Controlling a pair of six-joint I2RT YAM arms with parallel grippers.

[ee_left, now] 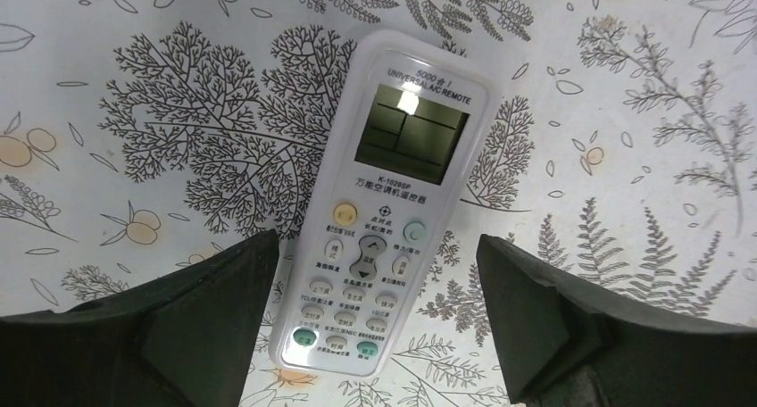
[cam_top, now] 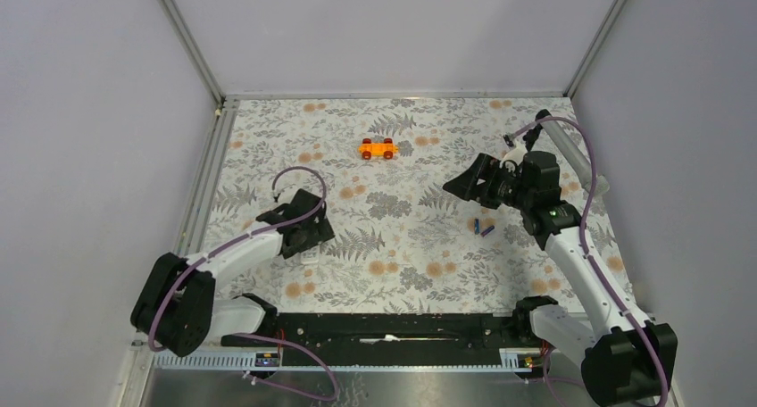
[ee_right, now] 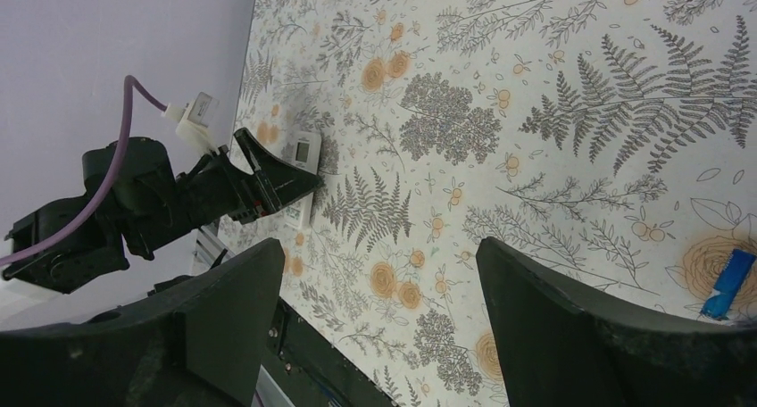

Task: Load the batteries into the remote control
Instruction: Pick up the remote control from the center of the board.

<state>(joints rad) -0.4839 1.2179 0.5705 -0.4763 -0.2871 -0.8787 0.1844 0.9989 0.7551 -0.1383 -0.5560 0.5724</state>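
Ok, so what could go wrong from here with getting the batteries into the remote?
The remote lies face up inside the open left tool, so its back is against the table. Flat and slim, it may skid or slip when gripped and turned over. The two batteries lie close together near the open right tool, so taking one could knock the other and set it rolling.

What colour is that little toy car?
The small toy car is orange with red wheels; top view.

Lab test booth: grey walls [cam_top: 393,32] enclose a fern-patterned table [cam_top: 402,237].
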